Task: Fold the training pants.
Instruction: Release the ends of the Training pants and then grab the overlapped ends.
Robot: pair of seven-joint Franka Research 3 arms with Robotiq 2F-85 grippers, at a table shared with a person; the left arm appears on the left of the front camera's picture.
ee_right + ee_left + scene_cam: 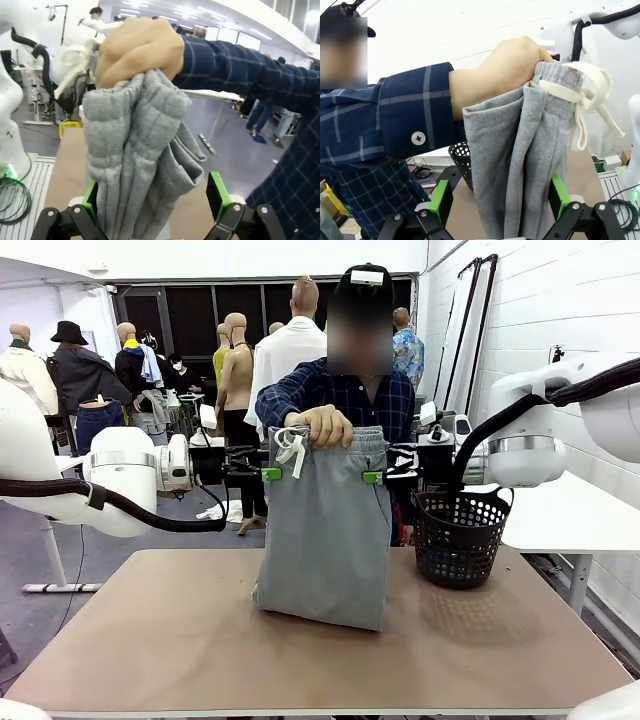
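Observation:
A person's hand (320, 425) holds the light grey training pants (325, 540) up by the bunched waistband, and the white drawstring (291, 449) dangles at its left. The legs hang down and their lower end rests on the table (150, 640). My left gripper (268, 474) is at the pants' left edge just under the waistband. In the left wrist view it (500, 200) stands open with the grey cloth (520, 165) hanging between its green pads (441, 200). My right gripper (375, 477) is at the right edge. It (154, 197) is open too, and folds of cloth (135, 150) lie between its fingers.
A black perforated basket (460, 535) stands on the table's right side, close to the pants and under my right arm. The tan tabletop in front of the pants is bare. The person stands at the far edge.

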